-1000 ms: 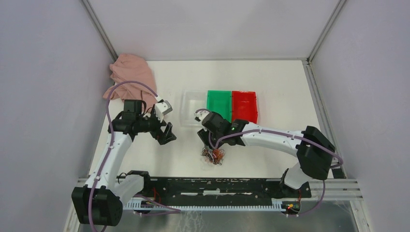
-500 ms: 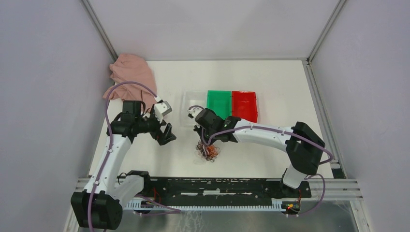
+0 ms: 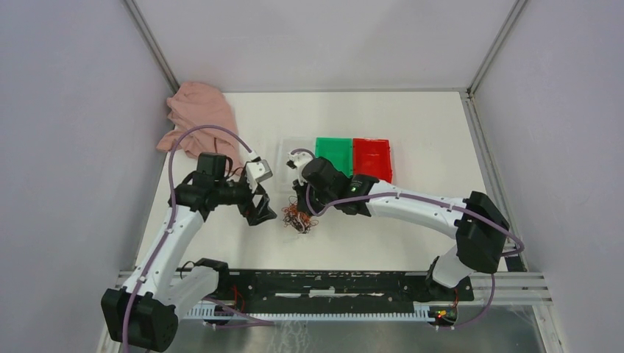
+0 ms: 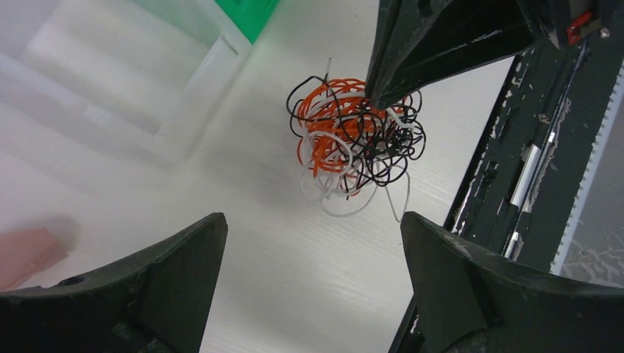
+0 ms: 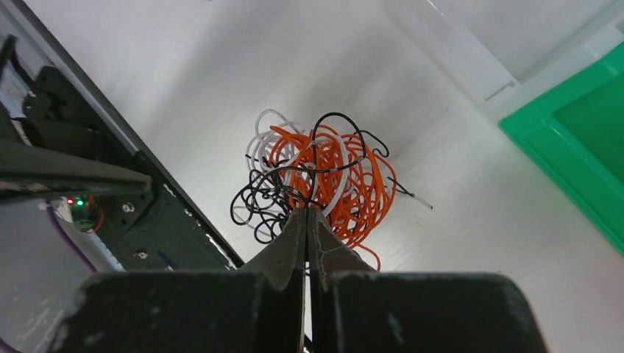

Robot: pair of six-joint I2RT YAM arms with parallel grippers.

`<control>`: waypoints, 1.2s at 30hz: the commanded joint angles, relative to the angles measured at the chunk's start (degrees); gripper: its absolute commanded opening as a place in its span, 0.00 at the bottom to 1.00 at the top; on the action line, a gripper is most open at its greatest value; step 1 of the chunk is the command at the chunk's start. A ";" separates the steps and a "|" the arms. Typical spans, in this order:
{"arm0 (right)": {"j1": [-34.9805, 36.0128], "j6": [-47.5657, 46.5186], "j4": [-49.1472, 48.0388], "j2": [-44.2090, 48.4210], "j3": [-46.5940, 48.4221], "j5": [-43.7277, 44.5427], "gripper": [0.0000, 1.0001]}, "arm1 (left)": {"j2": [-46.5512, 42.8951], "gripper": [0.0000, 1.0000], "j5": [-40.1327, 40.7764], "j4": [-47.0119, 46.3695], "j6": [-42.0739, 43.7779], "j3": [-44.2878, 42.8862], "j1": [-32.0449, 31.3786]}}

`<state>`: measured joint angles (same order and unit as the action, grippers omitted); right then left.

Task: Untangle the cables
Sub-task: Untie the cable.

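Observation:
The cables (image 3: 298, 219) are a small wad of thin orange, black and whitish curly wires. My right gripper (image 3: 299, 209) is shut on the top of the cables (image 5: 316, 173), its jaws (image 5: 307, 210) pressed together on a few strands. Whether the wad rests on the table I cannot tell. My left gripper (image 3: 265, 211) stands just to the left, wide open, and holds nothing. In the left wrist view the cables (image 4: 353, 140) hang beyond my open left gripper (image 4: 313, 220), under the right gripper's fingertips (image 4: 377, 92).
A clear bin (image 3: 288, 151), a green bin (image 3: 335, 156) and a red bin (image 3: 371, 160) stand in a row just behind the wad. A pink cloth (image 3: 199, 110) lies at the back left. A black rail (image 3: 331, 283) runs along the near edge.
My right gripper closed on the cables and carried them left and away from the near edge. My left gripper moved right, towards the wad, and stayed open.

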<state>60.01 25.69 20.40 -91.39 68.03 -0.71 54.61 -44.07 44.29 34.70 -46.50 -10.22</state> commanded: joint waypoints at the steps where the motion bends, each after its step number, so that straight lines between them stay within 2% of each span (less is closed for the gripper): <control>1: 0.34 2.86 -4.32 3.07 3.60 -1.97 0.00 | 0.34 0.94 -0.37 -1.95 -1.01 -0.13 -3.38; 8: 0.88 3.31 -5.32 2.29 4.16 -5.41 0.00 | 1.03 0.88 2.31 -2.83 -1.98 -2.66 -4.72; 13: 1.26 3.17 -5.72 2.73 3.85 -8.24 0.00 | 1.87 0.84 0.43 2.50 4.59 -6.12 -4.88; 17: 1.47 3.06 -5.68 3.15 4.09 -9.07 0.00 | 1.55 0.74 1.34 3.19 7.17 -5.74 -5.41; 20: 1.62 3.45 -6.07 3.40 4.18 -8.92 0.00 | 1.98 0.67 -0.27 2.99 4.41 -5.14 -5.59; 23: 1.79 3.82 -7.11 3.87 3.84 -10.09 0.00 | 1.13 0.58 -0.58 -1.23 0.06 -2.97 -5.60; 26: 1.82 4.18 -7.38 4.81 3.19 -11.50 0.00 | -0.44 0.53 -0.48 -2.04 2.19 -2.42 -5.52; 27: 1.79 4.19 -7.44 5.29 2.93 -12.10 0.00 | -0.95 0.52 -0.52 -1.32 3.27 -2.77 -5.52; 31: 1.85 4.69 -8.84 7.61 1.34 -15.45 0.00 | -3.95 0.61 -3.81 6.50 17.00 -3.98 -5.51; 33: 1.80 4.84 -9.22 8.38 1.26 -16.94 0.00 | -7.20 0.62 -5.00 6.38 19.64 -3.86 -5.49; 36: 1.78 5.23 -9.97 9.54 0.80 -18.25 0.00 | -10.19 0.63 -7.36 4.72 19.29 -3.79 -5.61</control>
<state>61.49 29.85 15.25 -85.30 69.23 -15.18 48.49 -45.76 49.15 47.64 -48.97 -15.57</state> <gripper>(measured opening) 0.010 0.626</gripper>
